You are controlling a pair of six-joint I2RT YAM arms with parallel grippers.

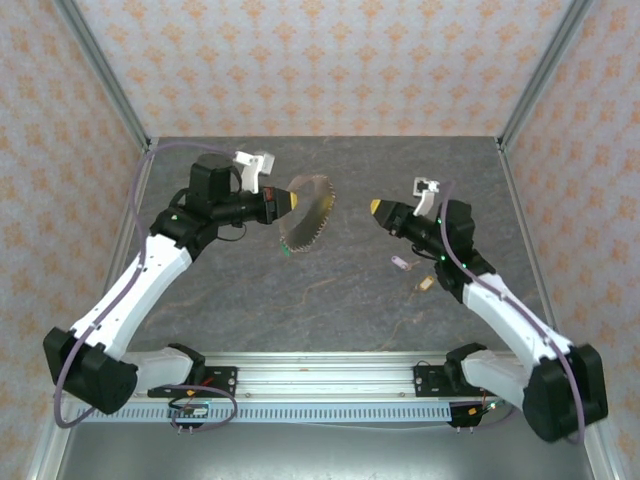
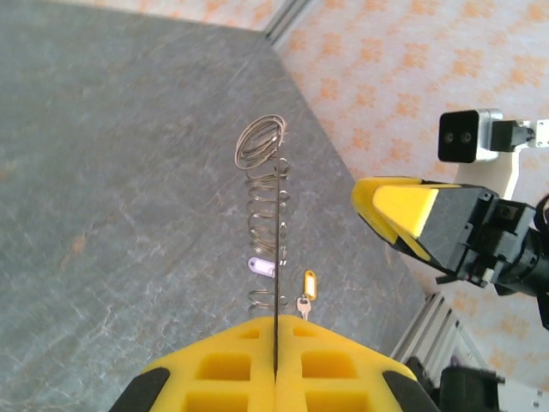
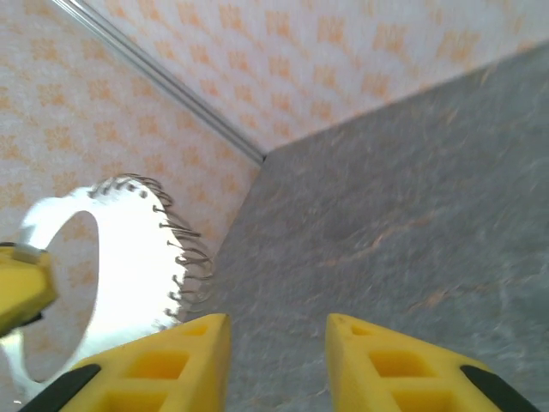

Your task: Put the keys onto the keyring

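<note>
The keyring (image 1: 308, 215) clamped in left gripper (image 1: 289, 203), keys (image 1: 400, 264) well apart on table (image 1: 340, 305)

Keyring (image 3: 137, 257): smooth pale plate, glossy, rimmed with thin bright metal wire coils. Whitish key (image 2: 260, 266) and tan-yellow key (image 2: 310, 284): smooth, plastic-looking heads. Left gripper (image 2: 275, 324) and right gripper (image 3: 277, 324): yellow moulded plastic, matt. Table (image 1: 330, 300): grey, matt, stone-like mottling. Walls (image 1: 320, 60): matt, patterned, paper-like. Rail (image 1: 320, 375): bare ribbed aluminium, satin sheen.
</note>
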